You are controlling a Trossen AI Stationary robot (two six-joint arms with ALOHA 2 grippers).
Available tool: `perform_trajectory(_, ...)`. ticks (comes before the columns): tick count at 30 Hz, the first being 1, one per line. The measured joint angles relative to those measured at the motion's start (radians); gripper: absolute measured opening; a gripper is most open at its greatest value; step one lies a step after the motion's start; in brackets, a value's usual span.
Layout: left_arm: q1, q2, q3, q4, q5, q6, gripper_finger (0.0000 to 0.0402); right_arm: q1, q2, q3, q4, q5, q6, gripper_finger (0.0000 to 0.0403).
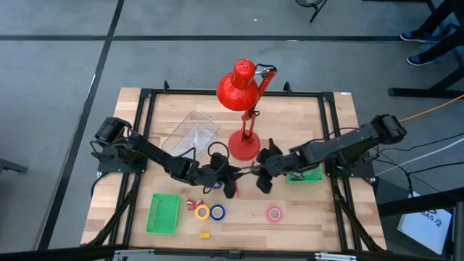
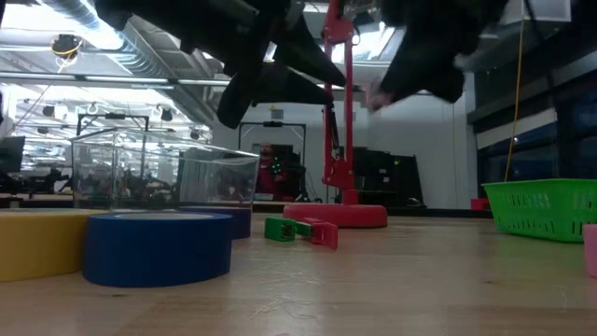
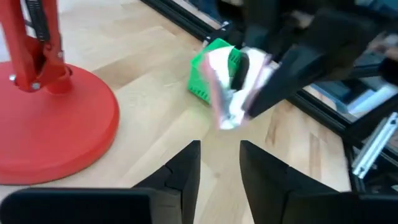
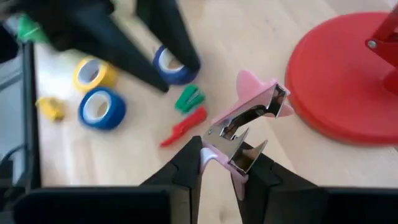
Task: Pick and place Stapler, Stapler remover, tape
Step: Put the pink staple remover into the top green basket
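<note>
Right gripper (image 4: 227, 163), mid-frame in the high view beside the lamp base (image 1: 244, 146), jaws clamped on the pink staple remover (image 4: 249, 118), lifted off the surface (image 1: 319, 217). Left gripper (image 3: 219, 158) facing it, jaws apart, empty. Tape rolls (image 1: 209, 212) lower centre.

Wooden table (image 1: 312, 217) bears red lamp (image 1: 245, 142), clear box (image 1: 190, 132), two green baskets (image 1: 164, 213), and yellow, blue, pink tape rolls (image 1: 209, 212).
</note>
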Motion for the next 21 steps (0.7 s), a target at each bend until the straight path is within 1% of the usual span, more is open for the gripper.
perform_trajectory(4, 0.000, 0.000, 0.000, -0.015, 0.002, -0.007, 0.0109, 0.079, -0.086, 0.000, -0.102, 0.000, -0.034, 0.0062)
perform_trajectory(8, 0.000, 0.000, 0.000, -0.017, 0.002, -0.010, 0.0106, 0.163, -0.164, 0.000, -0.172, 0.001, -0.108, 0.0074)
perform_trajectory(11, 0.000, 0.000, 0.000, -0.017, 0.001, -0.013, 0.0108, 0.218, -0.214, 0.000, -0.212, 0.001, -0.134, 0.0078)
perform_trajectory(15, 0.000, 0.000, 0.000, -0.021, 0.001, -0.014, 0.0109, 0.283, -0.274, 0.001, -0.280, 0.001, -0.135, 0.0068)
perform_trajectory(17, 0.000, 0.000, 0.000, -0.021, 0.001, -0.014, 0.0108, 0.312, -0.303, 0.001, -0.322, 0.006, -0.112, 0.0063)
perform_trajectory(21, 0.000, 0.000, 0.000, -0.021, 0.001, -0.018, 0.0105, 0.369, -0.354, 0.001, -0.476, 0.079, 0.010, 0.0070)
